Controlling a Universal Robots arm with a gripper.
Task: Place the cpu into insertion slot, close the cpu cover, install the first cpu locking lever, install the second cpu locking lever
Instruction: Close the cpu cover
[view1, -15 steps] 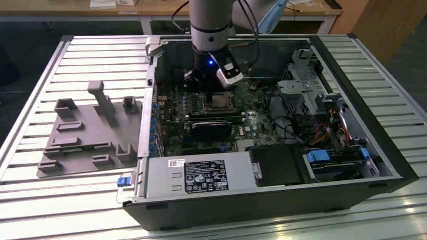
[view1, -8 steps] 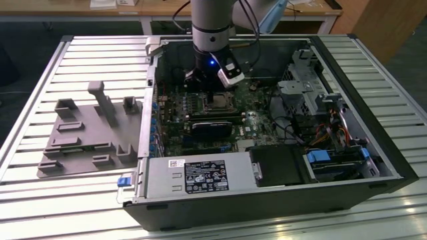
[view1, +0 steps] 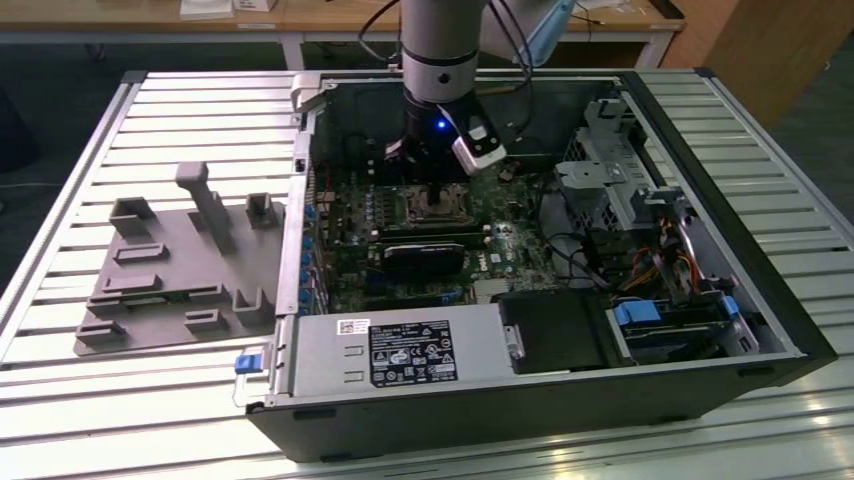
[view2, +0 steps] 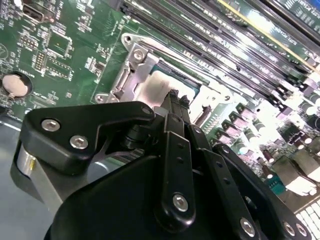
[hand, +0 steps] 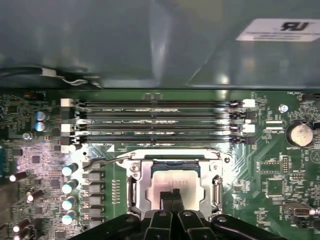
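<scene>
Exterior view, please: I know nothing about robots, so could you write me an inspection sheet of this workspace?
Surface: slatted metal table carrying an open computer case.
Job's things: cpu sits in the insertion slot; cpu cover frames it.
Clutter: grey holder tray at the exterior view's left.
Grippers: gripper just above the cpu, fingers together.
Cables: coloured wire bundle inside the case.
Surroundings: wooden desks behind the table.

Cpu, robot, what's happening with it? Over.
End effector shut, tips right over the cpu. Cpu sits in insertion slot, cpu cover down around it. Nothing blocking.
</scene>
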